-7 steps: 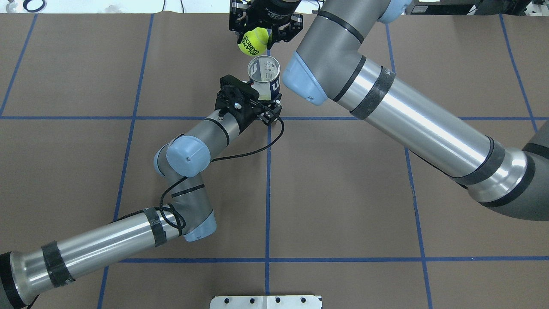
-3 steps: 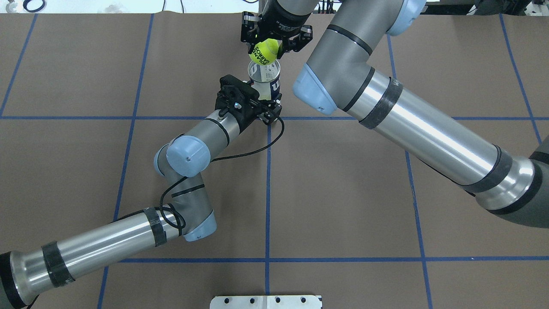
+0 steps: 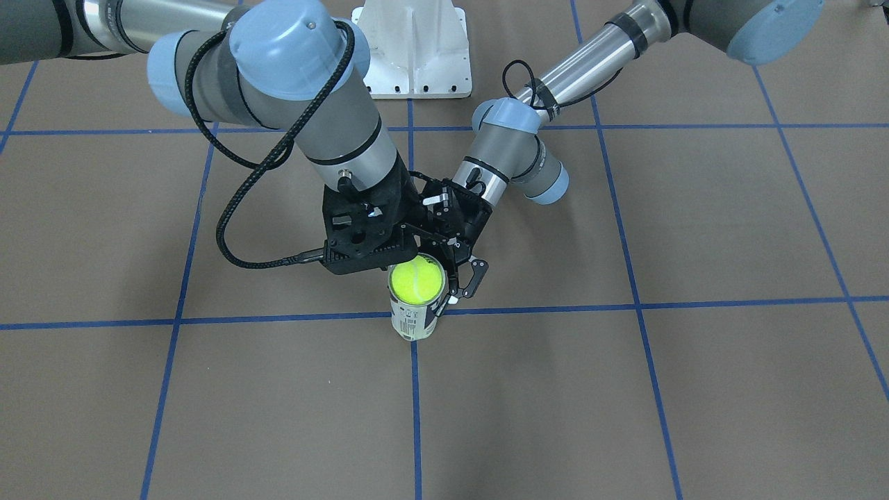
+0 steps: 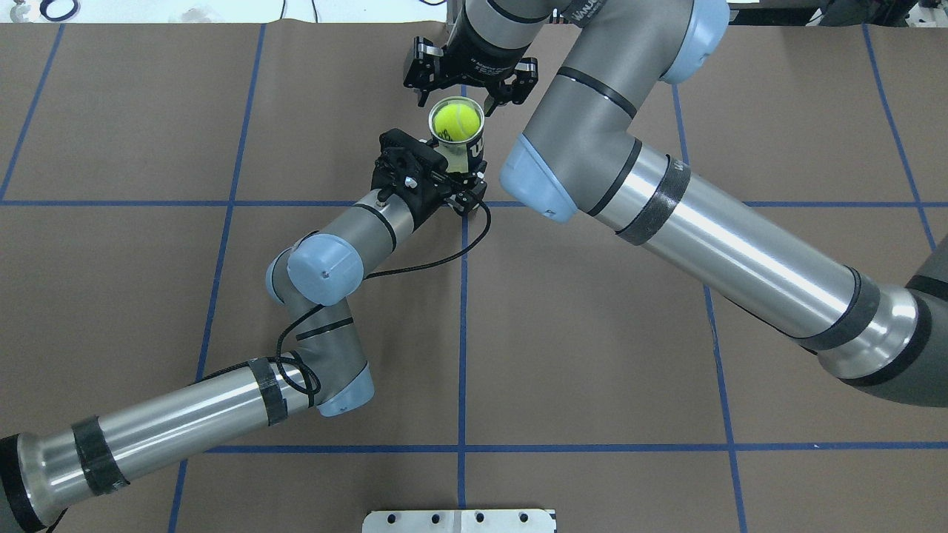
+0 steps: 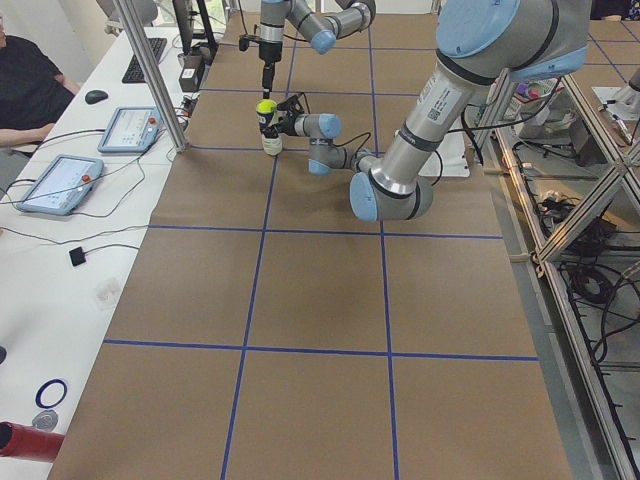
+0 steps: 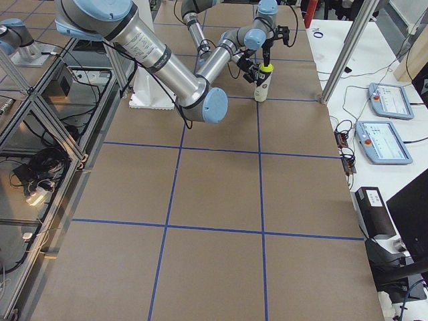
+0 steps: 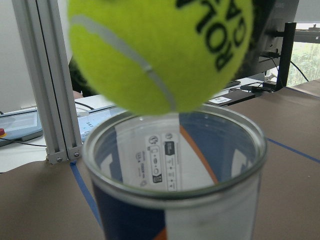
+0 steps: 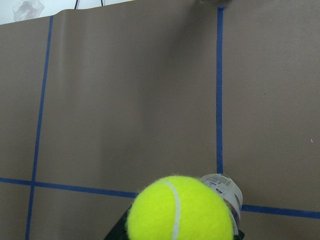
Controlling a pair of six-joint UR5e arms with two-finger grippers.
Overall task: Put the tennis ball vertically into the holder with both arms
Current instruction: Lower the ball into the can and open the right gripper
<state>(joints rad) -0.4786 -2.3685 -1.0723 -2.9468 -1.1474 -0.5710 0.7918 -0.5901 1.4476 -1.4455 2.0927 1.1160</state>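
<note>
Left gripper (image 4: 461, 169) clamps the upright can (image 4: 475, 148); ball (image 4: 456, 121) sits in its mouth, right gripper (image 4: 461, 98) spread open above, holding nothing.

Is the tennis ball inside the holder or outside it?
Not inside yet: left wrist view shows the tennis ball mostly above the rim of the holder.

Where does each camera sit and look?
Front-facing: across brown table, facing left arm, right arm.
Overhead: behind both arms, looking down.
Exterior left: table's end; left arm near.
Exterior right: opposite end; right arm near.
Left wrist: beside clear plastic can; no arm.
Right wrist: above yellow tennis ball; no arm.
Shared: the ball.
</note>
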